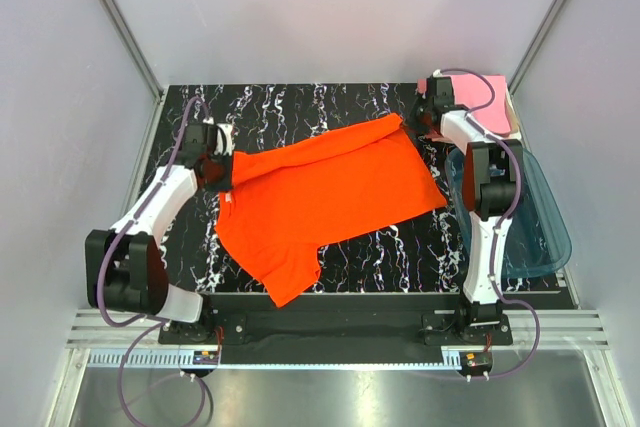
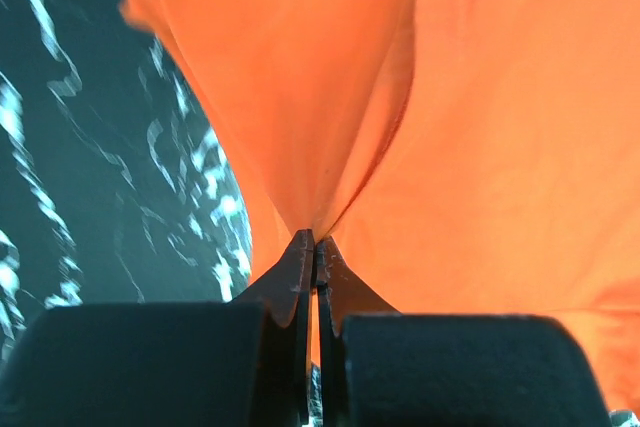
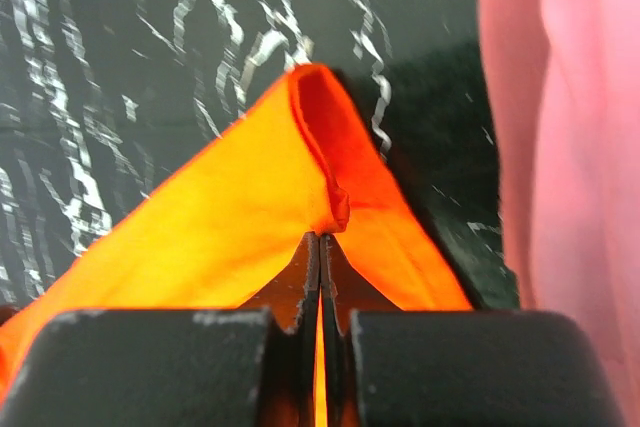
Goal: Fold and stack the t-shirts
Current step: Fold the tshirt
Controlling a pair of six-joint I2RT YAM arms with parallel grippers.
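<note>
The bright orange-red t-shirt (image 1: 325,197) lies spread across the middle of the black marbled table, one sleeve hanging toward the front edge. My left gripper (image 1: 222,175) is shut on the shirt's left edge; the left wrist view shows the cloth (image 2: 400,97) pinched between the jaws (image 2: 316,242). My right gripper (image 1: 424,119) is shut on the shirt's far right corner; the right wrist view shows the cloth (image 3: 260,217) pinched at the fingertips (image 3: 321,237). Folded light pink shirts (image 1: 480,102) lie stacked at the back right, also in the right wrist view (image 3: 570,147).
A translucent teal plastic tub (image 1: 535,217) stands at the right edge of the table, beside the right arm. The black marbled table (image 1: 300,107) is walled by white panels at back and sides. A metal rail (image 1: 330,352) runs along the front.
</note>
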